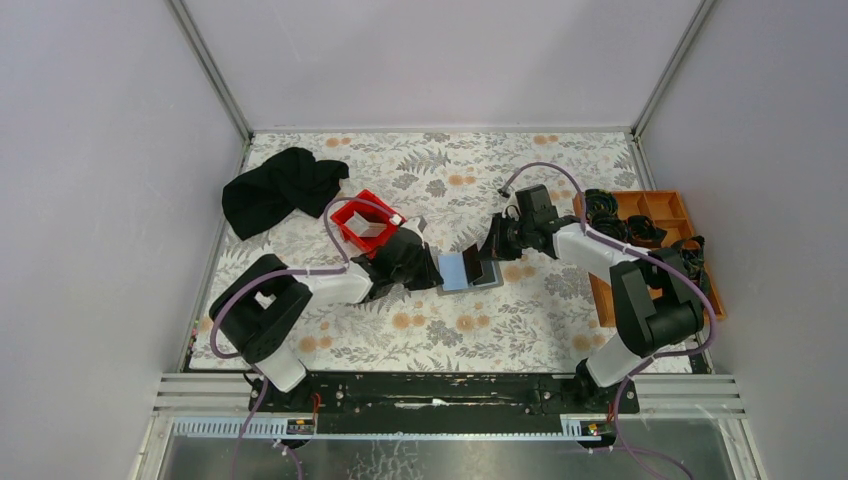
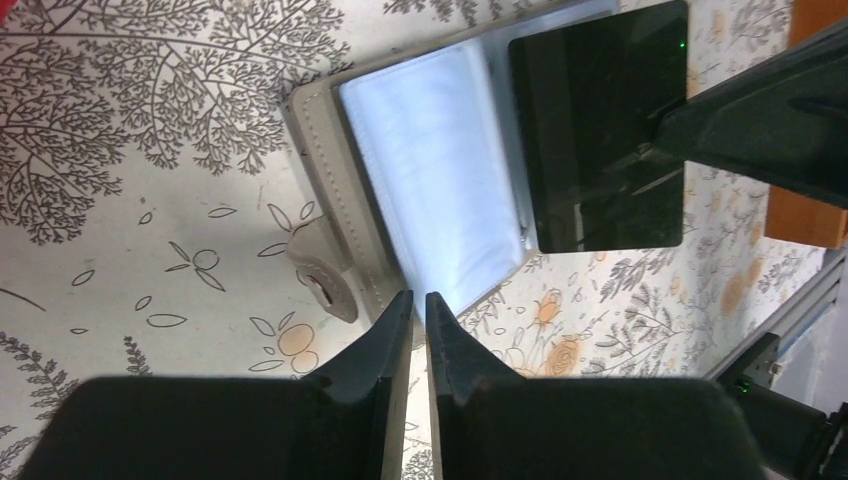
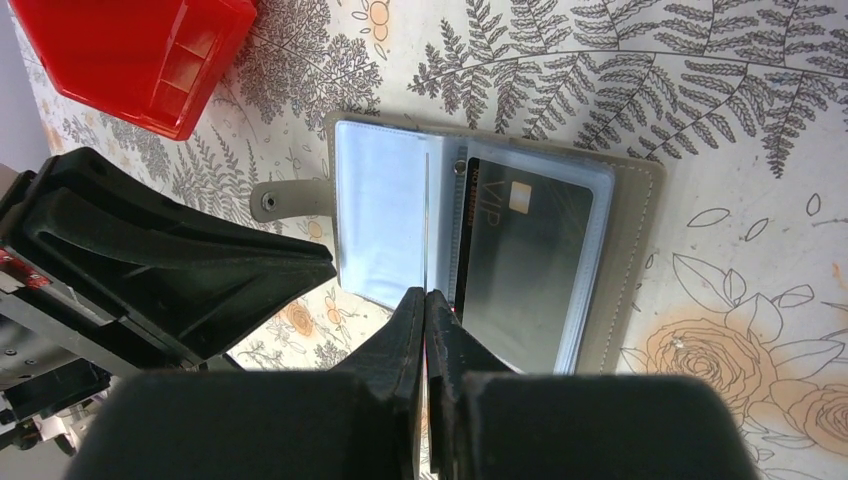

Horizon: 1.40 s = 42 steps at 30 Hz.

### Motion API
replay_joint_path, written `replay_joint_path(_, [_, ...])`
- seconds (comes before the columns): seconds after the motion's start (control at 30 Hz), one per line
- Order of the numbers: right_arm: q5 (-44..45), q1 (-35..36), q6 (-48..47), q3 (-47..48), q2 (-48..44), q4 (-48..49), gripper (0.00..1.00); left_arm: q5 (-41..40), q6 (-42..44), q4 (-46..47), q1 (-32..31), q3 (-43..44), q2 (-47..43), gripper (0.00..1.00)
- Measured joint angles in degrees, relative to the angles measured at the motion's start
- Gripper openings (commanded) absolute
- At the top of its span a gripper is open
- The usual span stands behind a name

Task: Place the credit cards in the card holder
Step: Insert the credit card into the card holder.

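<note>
The grey card holder (image 1: 488, 282) lies open mid-table, also in the left wrist view (image 2: 330, 180) and the right wrist view (image 3: 635, 250). Its left page (image 3: 380, 220) looks light blue. A dark "VIP" card (image 3: 520, 260) sits in its right sleeve. My right gripper (image 3: 425, 292) is shut on a dark card (image 2: 600, 130), held upright on edge over the holder's fold; it shows edge-on in the right wrist view. My left gripper (image 2: 418, 295) has its jaws almost together at the holder's near edge, by the light blue page. In the top view the left gripper (image 1: 435, 275) and right gripper (image 1: 488, 258) flank the holder.
A red plastic bin (image 1: 365, 225) stands just behind my left arm, also in the right wrist view (image 3: 140, 50). An orange compartment tray (image 1: 650, 240) lies at the right edge. A black cloth (image 1: 280, 190) lies at the back left. The holder's snap tab (image 2: 320, 285) sticks out sideways.
</note>
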Motion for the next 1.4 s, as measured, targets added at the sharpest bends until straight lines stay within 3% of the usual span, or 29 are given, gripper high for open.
replay_joint_path(1.4, [-1.03,0.28,0.07,-3.69,5.25,7.96,0.0,-0.63,1.36,-3.93,0.02,1.86,2.95,0.13])
